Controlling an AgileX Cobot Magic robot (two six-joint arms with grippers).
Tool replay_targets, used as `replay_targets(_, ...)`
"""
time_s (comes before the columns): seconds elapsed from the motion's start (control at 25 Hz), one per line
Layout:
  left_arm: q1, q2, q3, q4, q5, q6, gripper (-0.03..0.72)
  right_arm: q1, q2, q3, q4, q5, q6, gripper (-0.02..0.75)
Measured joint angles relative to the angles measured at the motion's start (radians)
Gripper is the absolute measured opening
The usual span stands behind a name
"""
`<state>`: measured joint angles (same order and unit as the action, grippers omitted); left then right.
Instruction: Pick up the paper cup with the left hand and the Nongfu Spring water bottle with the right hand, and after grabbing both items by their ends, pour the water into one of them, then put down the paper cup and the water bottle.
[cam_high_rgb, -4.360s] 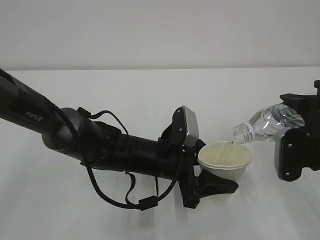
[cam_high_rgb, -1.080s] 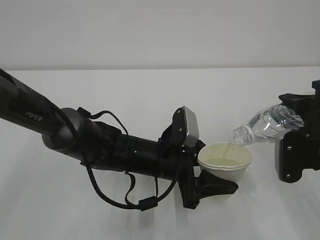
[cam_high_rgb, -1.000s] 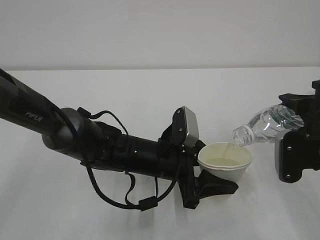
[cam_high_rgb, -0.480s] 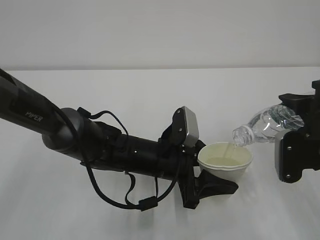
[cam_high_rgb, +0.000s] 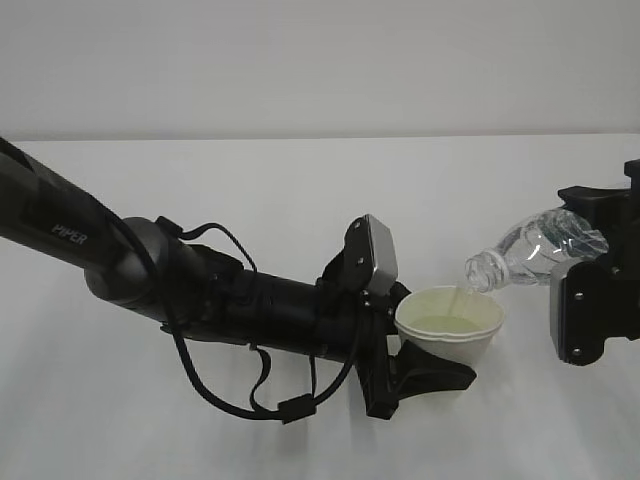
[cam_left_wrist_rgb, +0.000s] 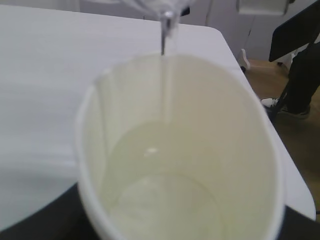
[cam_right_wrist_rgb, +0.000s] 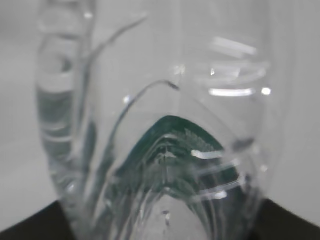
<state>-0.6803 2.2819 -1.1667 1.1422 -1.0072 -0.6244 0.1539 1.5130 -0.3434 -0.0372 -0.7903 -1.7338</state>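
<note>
R gripper (cam_high_rgb: 585, 262) w/ bottle (cam_high_rgb: 525, 250) over cup (cam_high_rgb: 450, 330)

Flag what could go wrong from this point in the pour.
1. The paper cup is squeezed out of round by the left gripper; more pressure could buckle it and slosh the water pooled inside.
2. The stream falls just inside the cup's far rim in the left wrist view, so a small drift of the water bottle could send it onto the table.
3. The bottle is visibly crushed in the right gripper; it might surge or slip.
</note>
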Motion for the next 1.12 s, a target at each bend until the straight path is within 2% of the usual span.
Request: replay_targets(1.12,0.0,0.0,0.0,-0.003,0.0,-0.001,0.435,0.0,0.0,0.0,-0.015,0.03,-0.003,0.386)
